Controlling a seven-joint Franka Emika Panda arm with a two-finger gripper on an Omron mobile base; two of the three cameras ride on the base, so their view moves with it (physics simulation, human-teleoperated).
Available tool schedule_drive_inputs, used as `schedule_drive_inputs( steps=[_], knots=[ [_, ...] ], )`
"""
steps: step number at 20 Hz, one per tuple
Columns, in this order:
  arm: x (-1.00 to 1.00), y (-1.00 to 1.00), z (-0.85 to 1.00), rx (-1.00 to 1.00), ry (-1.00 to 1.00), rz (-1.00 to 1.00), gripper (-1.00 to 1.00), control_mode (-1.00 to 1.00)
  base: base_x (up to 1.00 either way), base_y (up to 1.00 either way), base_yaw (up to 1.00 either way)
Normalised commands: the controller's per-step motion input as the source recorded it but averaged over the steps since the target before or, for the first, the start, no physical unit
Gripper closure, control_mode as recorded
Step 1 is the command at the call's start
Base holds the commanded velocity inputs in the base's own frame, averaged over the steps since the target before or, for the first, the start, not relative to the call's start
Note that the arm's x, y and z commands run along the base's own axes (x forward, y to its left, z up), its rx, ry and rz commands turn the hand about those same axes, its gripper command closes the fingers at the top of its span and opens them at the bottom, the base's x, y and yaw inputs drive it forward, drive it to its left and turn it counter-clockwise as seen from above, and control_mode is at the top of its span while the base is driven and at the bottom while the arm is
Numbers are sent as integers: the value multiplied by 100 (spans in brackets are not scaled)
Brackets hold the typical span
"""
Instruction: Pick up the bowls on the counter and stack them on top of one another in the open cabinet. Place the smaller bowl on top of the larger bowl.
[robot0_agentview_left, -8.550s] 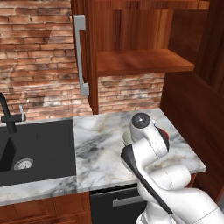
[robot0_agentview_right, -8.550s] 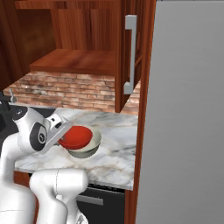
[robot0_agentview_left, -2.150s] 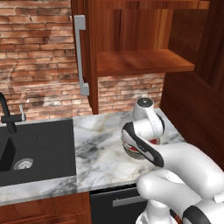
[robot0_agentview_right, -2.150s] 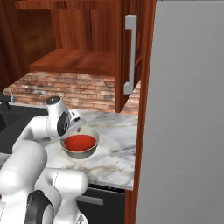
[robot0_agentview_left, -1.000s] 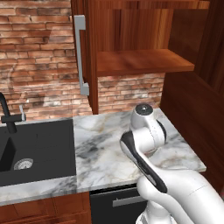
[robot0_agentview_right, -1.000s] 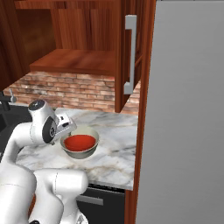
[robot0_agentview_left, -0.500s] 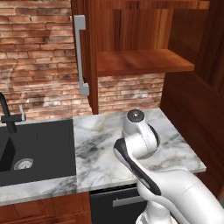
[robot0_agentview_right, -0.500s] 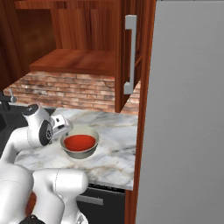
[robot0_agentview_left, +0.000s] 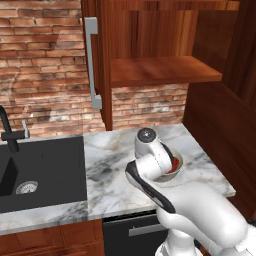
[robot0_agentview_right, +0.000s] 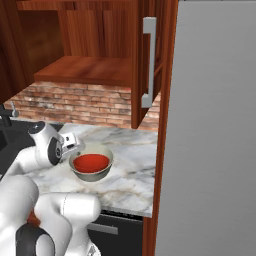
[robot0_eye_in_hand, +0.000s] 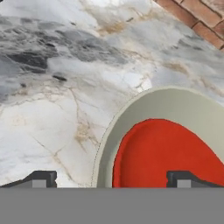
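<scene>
Gripper (robot0_eye_in_hand: 111, 178), jaws spread wide, straddles the left rim of the larger bowl (robot0_agentview_right: 103, 152) holding the smaller bowl (robot0_agentview_right: 91, 162) on the counter (robot0_agentview_right: 127, 180); descending squarely should secure the wall.

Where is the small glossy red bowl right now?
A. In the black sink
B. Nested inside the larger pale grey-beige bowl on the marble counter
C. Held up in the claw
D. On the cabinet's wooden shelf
B: the small glossy red bowl sits inside the larger pale grey-beige bowl on the white-and-grey marble counter.
</scene>
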Motion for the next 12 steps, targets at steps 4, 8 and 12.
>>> schedule_drive_inputs(
  steps=[4,8,12],
  knots=[
    [38,0,-12,-2,2,-7,-100,-100,0,0,0],
    [38,0,-10,-2,4,-5,-100,-100,0,0,0],
    [31,0,-11,-2,7,-3,-100,-100,0,0,0]
  ],
)
